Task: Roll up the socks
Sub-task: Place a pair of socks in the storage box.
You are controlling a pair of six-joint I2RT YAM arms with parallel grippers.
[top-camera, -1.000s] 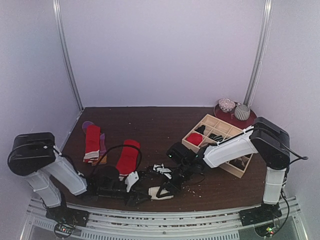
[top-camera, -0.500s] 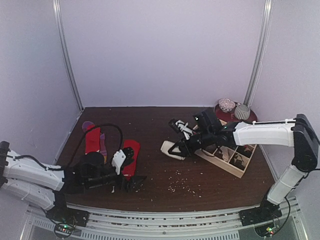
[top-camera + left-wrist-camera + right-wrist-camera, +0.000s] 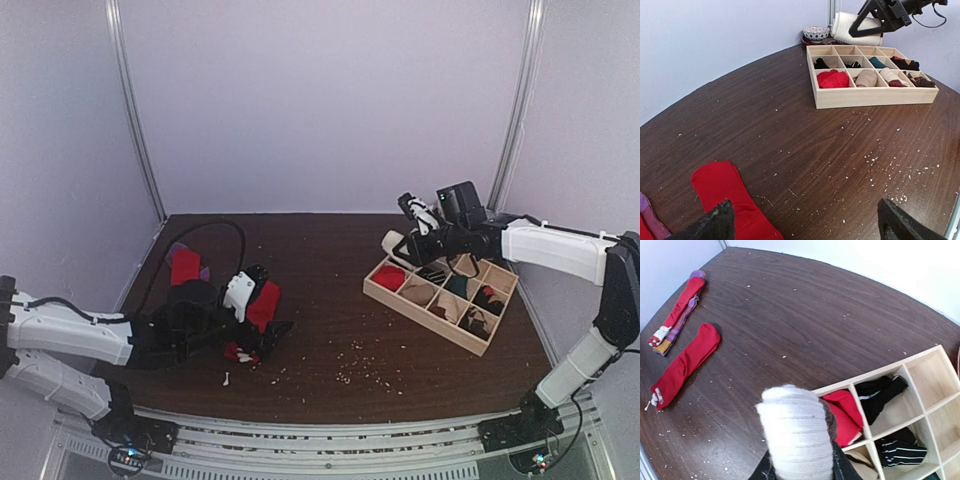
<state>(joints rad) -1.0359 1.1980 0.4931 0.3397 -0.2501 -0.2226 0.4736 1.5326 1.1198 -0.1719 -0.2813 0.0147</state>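
My right gripper (image 3: 403,242) is shut on a rolled cream-white sock (image 3: 392,243) and holds it in the air over the far-left corner of the wooden grid tray (image 3: 412,302). In the right wrist view the roll (image 3: 797,432) fills the jaws above the cell with a rolled red sock (image 3: 845,415). My left gripper (image 3: 262,335) is open and empty, well above a flat red sock (image 3: 263,300); in its wrist view the left fingertip (image 3: 720,220) is at that sock's (image 3: 722,192) edge. A red sock with purple and orange parts (image 3: 184,266) lies at the far left.
The tray (image 3: 867,97) holds several rolled socks: red, beige, black and teal. A patterned bowl (image 3: 816,33) stands behind it by the back wall. White crumbs are scattered over the dark wooden table (image 3: 330,270). A black cable (image 3: 215,232) loops above the left arm.
My right gripper has carried the rolled cream sock from the table's front middle up and right to the tray. My left arm has moved up above the flat red sock.
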